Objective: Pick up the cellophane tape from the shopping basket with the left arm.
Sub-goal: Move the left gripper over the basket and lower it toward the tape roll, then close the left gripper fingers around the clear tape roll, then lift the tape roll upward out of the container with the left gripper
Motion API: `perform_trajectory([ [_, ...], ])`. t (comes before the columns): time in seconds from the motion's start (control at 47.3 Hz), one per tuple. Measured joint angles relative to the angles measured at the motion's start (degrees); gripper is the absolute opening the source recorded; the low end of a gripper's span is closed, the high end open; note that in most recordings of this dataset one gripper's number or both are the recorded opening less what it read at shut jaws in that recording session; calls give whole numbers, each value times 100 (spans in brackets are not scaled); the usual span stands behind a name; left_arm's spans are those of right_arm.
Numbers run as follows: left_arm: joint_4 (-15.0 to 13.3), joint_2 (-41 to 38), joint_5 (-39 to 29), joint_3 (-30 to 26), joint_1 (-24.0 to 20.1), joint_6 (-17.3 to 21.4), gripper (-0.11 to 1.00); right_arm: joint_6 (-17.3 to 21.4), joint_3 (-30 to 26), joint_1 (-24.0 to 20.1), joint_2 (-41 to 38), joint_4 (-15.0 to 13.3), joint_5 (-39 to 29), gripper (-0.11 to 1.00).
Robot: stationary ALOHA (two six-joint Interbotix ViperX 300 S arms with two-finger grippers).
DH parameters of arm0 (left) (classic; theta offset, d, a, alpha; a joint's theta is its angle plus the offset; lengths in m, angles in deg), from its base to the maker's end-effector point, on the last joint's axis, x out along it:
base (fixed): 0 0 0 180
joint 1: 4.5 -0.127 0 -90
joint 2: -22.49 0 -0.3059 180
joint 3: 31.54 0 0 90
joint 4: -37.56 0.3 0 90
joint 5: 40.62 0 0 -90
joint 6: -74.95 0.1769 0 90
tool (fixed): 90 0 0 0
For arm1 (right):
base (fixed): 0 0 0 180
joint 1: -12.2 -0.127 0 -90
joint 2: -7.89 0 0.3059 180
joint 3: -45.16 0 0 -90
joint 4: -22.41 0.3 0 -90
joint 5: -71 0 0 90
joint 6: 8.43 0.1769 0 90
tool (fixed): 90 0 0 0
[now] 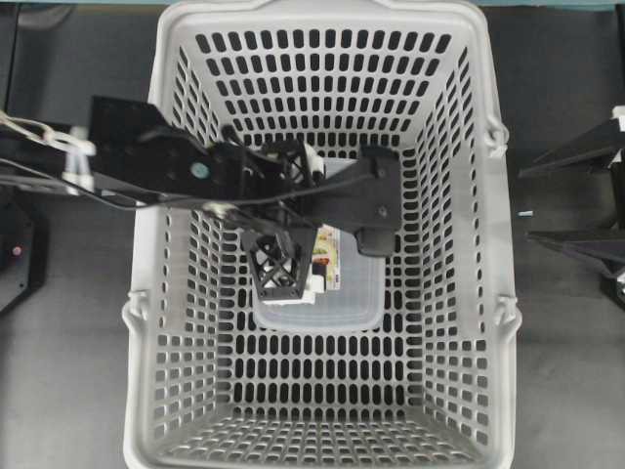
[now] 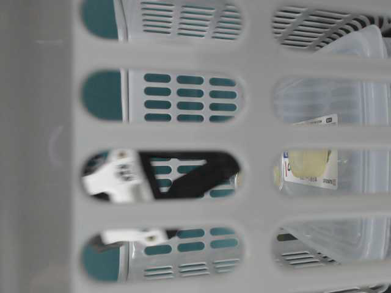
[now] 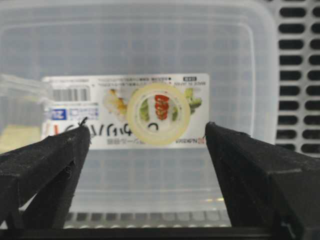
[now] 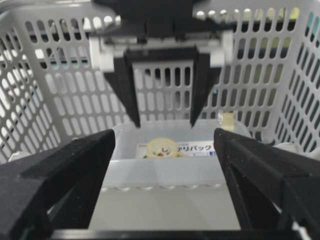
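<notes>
From overhead, the left arm [image 1: 166, 161] reaches level from the left across the shopping basket [image 1: 166, 322], its left end effector [image 1: 293, 230] pointing down over the clear box [image 1: 352, 303]. The cellophane tape [image 1: 327, 256] lies on that box, just beside the fingers. The right end effector [image 1: 576, 200] is held outside the basket above the dark tabletop [image 1: 68, 322].

The left wrist view shows spread fingers [image 3: 45, 160] flanking the tape roll, apart from it.

The right wrist view shows both end effectors spread wide.
</notes>
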State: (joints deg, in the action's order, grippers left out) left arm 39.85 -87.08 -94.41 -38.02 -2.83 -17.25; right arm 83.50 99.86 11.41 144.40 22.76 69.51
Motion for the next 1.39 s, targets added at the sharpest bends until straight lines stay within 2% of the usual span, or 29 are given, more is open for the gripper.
perform_trajectory([
  [0.697,9,-527,343,176,26,9,88,0,18,0,0,0,9,77],
  [0.803,9,-527,352,185,18,9,78,0,35,0,0,0,0,77],
  [0.929,0,-519,343,158,35,9,49,0,35,0,0,0,0,77],
  [1.014,9,-492,299,132,35,9,50,0,44,0,0,0,0,77],
  [1.183,9,-246,-79,-158,35,9,50,0,53,0,0,0,0,77],
  [1.394,9,44,-1063,-1046,70,9,50,0,53,0,9,0,9,77],
])
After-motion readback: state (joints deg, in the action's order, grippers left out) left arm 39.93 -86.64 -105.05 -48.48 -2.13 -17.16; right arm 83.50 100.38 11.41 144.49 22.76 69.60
